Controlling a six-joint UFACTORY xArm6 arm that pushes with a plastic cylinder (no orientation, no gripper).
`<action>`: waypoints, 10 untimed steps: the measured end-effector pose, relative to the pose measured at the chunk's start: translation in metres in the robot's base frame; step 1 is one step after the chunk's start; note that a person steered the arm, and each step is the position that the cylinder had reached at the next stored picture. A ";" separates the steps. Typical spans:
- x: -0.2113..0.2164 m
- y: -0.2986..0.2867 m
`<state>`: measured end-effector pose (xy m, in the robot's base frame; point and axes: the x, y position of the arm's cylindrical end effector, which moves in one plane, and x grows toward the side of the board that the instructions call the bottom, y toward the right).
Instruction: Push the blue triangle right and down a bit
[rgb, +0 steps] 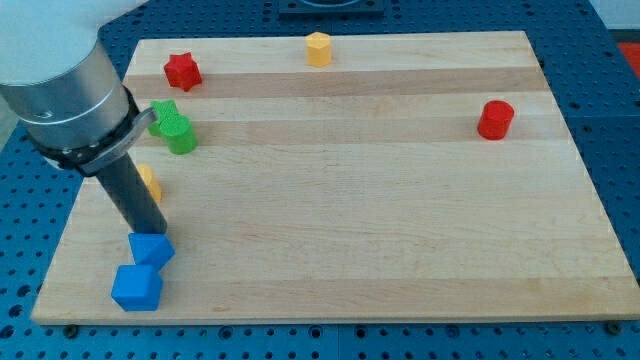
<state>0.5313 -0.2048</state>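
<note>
In the camera view, my tip (153, 233), the bare rod end that serves as the tool and has nothing to open or clasp, rests at the upper edge of the blue triangle (151, 250) near the bench's (350, 200) bottom-left corner, with a blue cube (137, 287) touching it just below, a yellow block (149, 182) half hidden behind the rod, and a green star (164, 117) and green cylinder (181, 137) further up. The triangle looks small, rigid and light, likely to slide easily on the smooth wood yet spin if pushed off-centre, so I judge the best contact to be its upper-left face, pressed squarely, clear of the cube.
</note>
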 end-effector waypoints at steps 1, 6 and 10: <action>0.000 -0.026; 0.057 -0.049; 0.018 -0.004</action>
<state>0.5497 -0.2092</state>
